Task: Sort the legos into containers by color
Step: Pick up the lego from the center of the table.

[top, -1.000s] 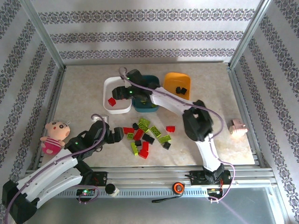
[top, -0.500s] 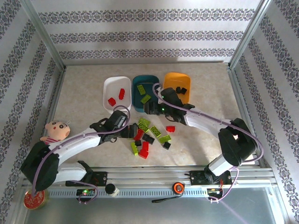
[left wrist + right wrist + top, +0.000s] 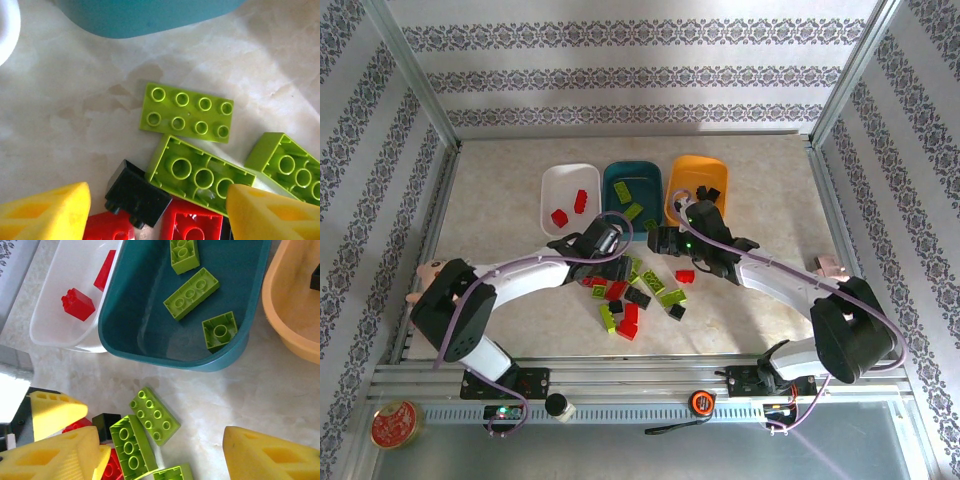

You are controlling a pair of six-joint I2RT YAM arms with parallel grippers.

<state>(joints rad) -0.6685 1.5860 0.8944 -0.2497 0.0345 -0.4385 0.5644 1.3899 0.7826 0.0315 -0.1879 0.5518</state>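
Lime, red and black legos (image 3: 638, 295) lie loose on the marbled table (image 3: 500, 200) just ahead of the arm bases, several touching or overlapping. My left gripper (image 3: 159, 214) is low over the far-left edge of that pile. Its yellow fingers (image 3: 47, 212) are spread, with a black brick (image 3: 137, 197) and a red brick (image 3: 192, 225) between the tips. I can see bare table between one tip and the black brick, so nothing is pinched. Just beyond lie a lime brick (image 3: 200, 177) with its hollow side up and a lime plate (image 3: 186, 112) with eight studs up.

My right gripper (image 3: 162, 457) hangs above the table between the pile and the tubs, its fingers (image 3: 270, 455) wide apart and gripping nothing.

Farthest out, three tubs sit side by side. The white tub (image 3: 560, 180) on the left holds two red bricks, the teal tub (image 3: 645, 175) in the middle holds lime ones, and the orange tub (image 3: 688, 168) on the right holds black ones.
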